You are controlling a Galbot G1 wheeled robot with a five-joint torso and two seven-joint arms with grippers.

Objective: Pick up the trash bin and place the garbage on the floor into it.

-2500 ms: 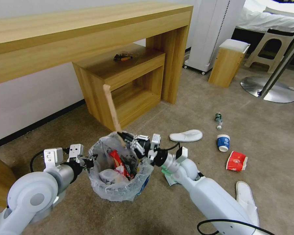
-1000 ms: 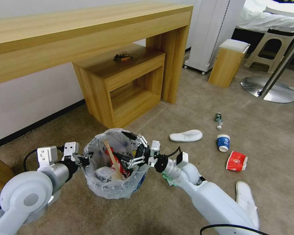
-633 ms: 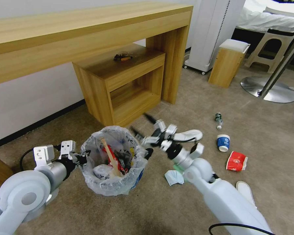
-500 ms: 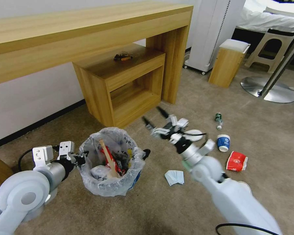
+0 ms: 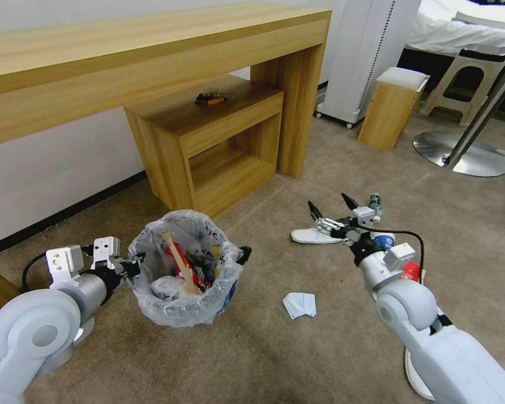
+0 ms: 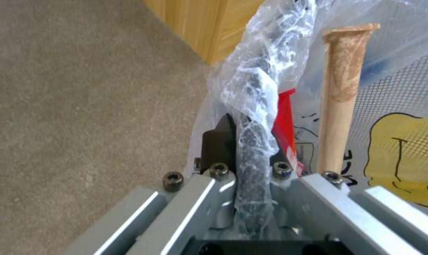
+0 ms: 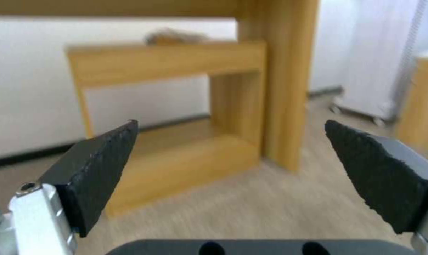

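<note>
One trash bin (image 5: 185, 297), two white slippers (image 5: 314, 234), one tissue (image 5: 300, 304), perhaps two cups (image 5: 384, 241), one bottle (image 5: 375, 200).

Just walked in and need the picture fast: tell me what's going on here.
The robot is clearing litter off the floor into the trash bin. Its left gripper is clamped on the bin's bag-lined rim. A stick and red wrapper are in the bin. The right gripper is open and empty above a white slipper. A tissue, blue cup and small bottle lie on the carpet.
</note>
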